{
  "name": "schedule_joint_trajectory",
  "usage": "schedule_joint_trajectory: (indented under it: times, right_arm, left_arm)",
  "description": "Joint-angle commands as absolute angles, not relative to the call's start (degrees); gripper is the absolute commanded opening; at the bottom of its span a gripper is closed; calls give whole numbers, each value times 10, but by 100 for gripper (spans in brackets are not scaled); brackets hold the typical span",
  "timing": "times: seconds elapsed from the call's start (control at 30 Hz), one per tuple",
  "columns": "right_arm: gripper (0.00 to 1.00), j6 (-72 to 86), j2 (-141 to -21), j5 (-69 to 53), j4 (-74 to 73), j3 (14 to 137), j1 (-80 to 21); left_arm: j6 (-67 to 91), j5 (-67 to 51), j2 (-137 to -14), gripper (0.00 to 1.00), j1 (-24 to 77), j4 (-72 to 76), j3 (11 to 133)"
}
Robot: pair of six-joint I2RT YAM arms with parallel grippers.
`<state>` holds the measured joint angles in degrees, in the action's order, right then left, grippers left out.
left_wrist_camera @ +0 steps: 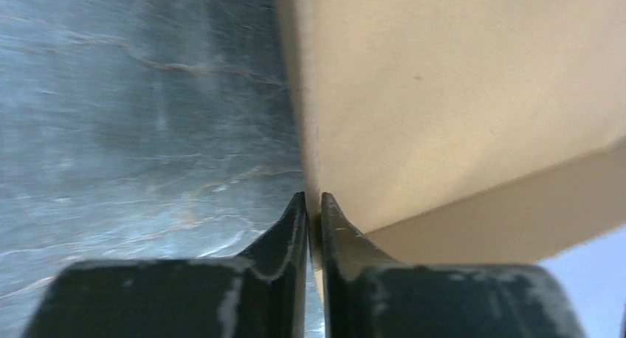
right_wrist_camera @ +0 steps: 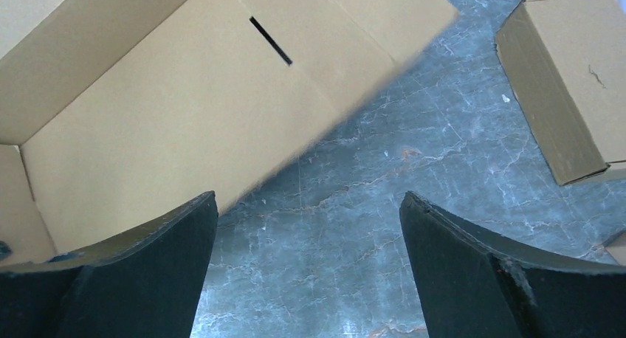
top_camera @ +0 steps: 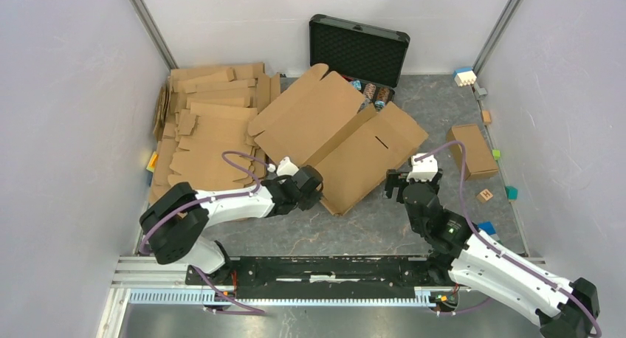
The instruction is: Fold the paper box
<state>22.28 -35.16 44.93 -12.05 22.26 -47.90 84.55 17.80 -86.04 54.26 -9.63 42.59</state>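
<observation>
Nearest the arm bases, the left claw (top_camera: 316, 190) is pinching the near-left edge of the paper box (top_camera: 347, 131), a large plain brown corrugated cardboard sheet with flaps. In the wrist view its black fingers (left_wrist_camera: 291, 227) are sitting almost together, with the thin board edge running between them. The right claw (top_camera: 399, 184) is hanging with its jaws spread wide and nothing in them, just off the sheet's near-right edge, above the grey marbled table (top_camera: 384, 227).

The paper box is lying partly opened in the middle of the table. Its two big panels are meeting in a diagonal valley crease, and the right panel is carrying a narrow slot (right_wrist_camera: 270, 40).

The step in hand looks like turning the whole box on the table by its pinched edge, to square it to the arms. Doing it well probably means swinging the edge around low over the table rather than lifting it, since light board is likely to slide on this smooth top. Bringing the right claw onto the slotted panel to guide it round should help.

Farther right, well apart, a smaller closed brown cardboard box (top_camera: 472, 150) is resting. To the left, a stack of flat brown cardboard blanks (top_camera: 210, 131) is lying just beside the sheet. At the back, a black foam-lined case (top_camera: 359, 49) is standing open.
</observation>
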Motion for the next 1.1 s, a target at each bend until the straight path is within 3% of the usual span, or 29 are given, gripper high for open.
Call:
schedule_joint_trajectory:
  times: [0.0, 0.07, 0.37, 0.5, 0.67, 0.7, 0.8, 0.87, 1.07]
  right_arm:
    - [98, 187, -339, 448, -129, 252, -479]
    - [98, 181, -335, 452, -134, 256, -479]
    - [98, 174, -332, 436, -138, 259, -479]
    - [95, 102, -358, 271, -105, 245, -479]
    - [96, 142, -434, 281, -114, 251, -478]
    - [95, 146, -440, 284, -103, 248, -478]
    - [88, 168, -449, 299, -79, 238, -463]
    - [84, 178, -452, 295, -74, 236, -445]
    - [56, 211, -443, 338, -88, 228, -414]
  left_arm:
    - [769, 238, -814, 7, 542, -172, 442]
    - [697, 219, -798, 2, 538, -185, 445]
    - [510, 241, -719, 3, 525, -392, 474]
    - [409, 244, -692, 16, 512, -406, 471]
    - [369, 258, -691, 25, 486, -426, 477]
    - [370, 261, -694, 27, 486, -422, 476]
    - [374, 266, -714, 50, 471, -428, 481]
    - [370, 248, -724, 57, 465, -427, 483]
    - [352, 214, -710, 60, 465, -404, 475]
